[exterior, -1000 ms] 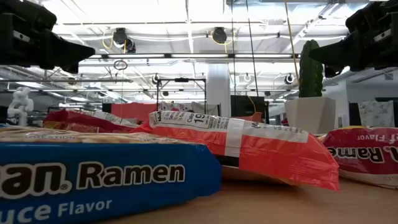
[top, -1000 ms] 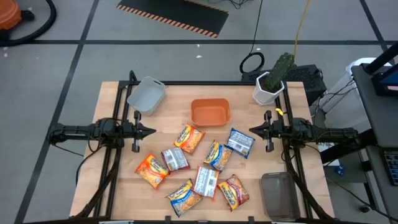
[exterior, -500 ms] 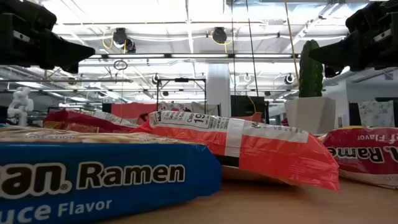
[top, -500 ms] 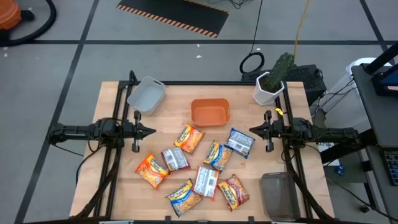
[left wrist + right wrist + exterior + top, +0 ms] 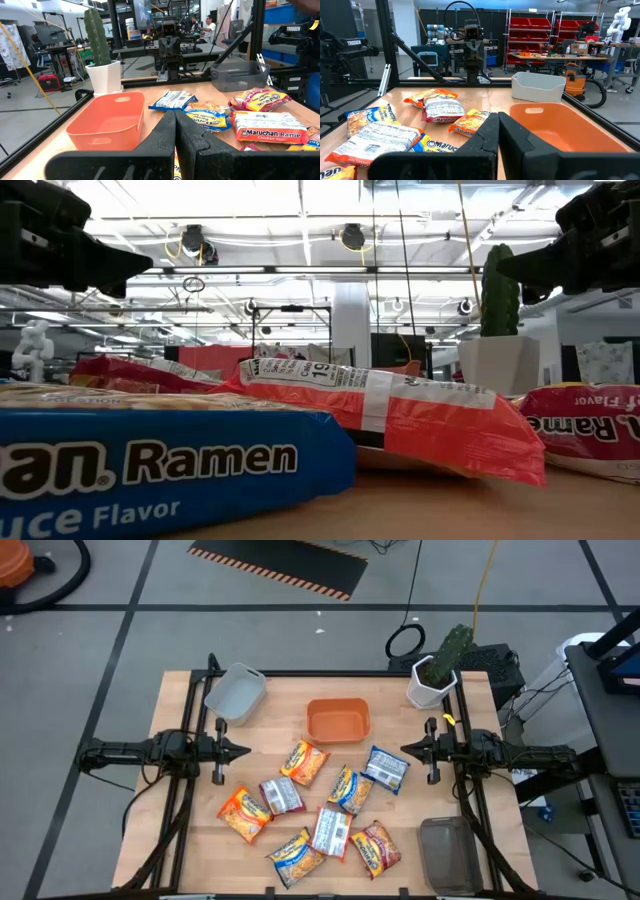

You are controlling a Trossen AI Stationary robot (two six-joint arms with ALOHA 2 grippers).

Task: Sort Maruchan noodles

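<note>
orange bin, grey bin, clear bin, all empty

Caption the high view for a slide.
Ramen packets scattered below an orange bin; left tool and right tool wait shut at the sides.

Stretching level inward from the table's left edge, left gripper pinched closed, tips touching, holding nothing. Mirroring from the right edge, right gripper likewise clamped together and empty. Both hovering above the tabletop, pointing at each other across the middle, well apart.
</note>
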